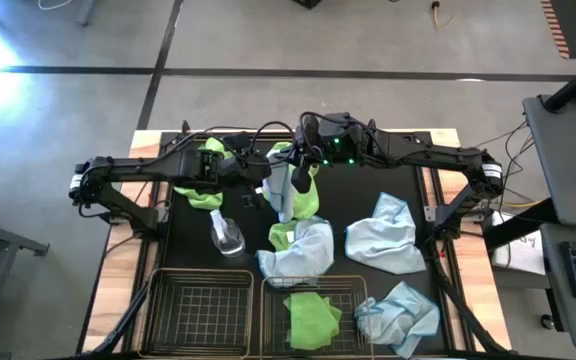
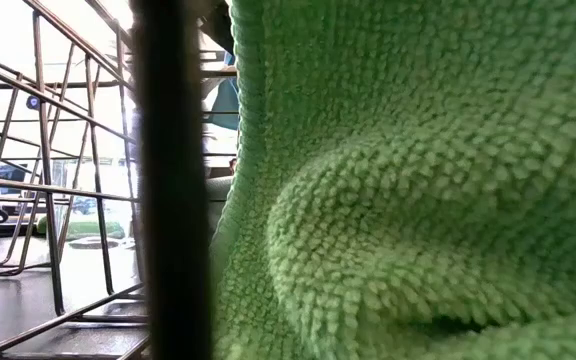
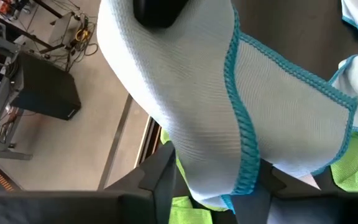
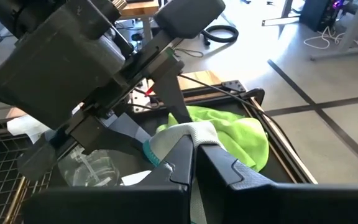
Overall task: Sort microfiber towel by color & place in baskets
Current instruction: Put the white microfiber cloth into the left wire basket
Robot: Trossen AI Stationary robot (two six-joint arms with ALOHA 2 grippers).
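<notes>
Both end effectors meet over the far middle of the table (image 1: pixel 168 225), the left end effector (image 1: pixel 268 182) just beside the right end effector (image 1: pixel 306 160), a towel (image 1: pixel 280 190) hanging between them. Below the pair lies a heap of towels (image 1: pixel 298 245), a spray bottle (image 1: pixel 225 235) to its left, another towel (image 1: pixel 386 235) to its right and one (image 1: pixel 203 180) under the left arm. Nearer than the end effectors stand two baskets side by side — the left basket (image 1: pixel 200 315) and the right basket (image 1: pixel 353 290), which holds a towel (image 1: pixel 313 318) — with a further towel (image 1: pixel 400 315) over its right rim.
</notes>
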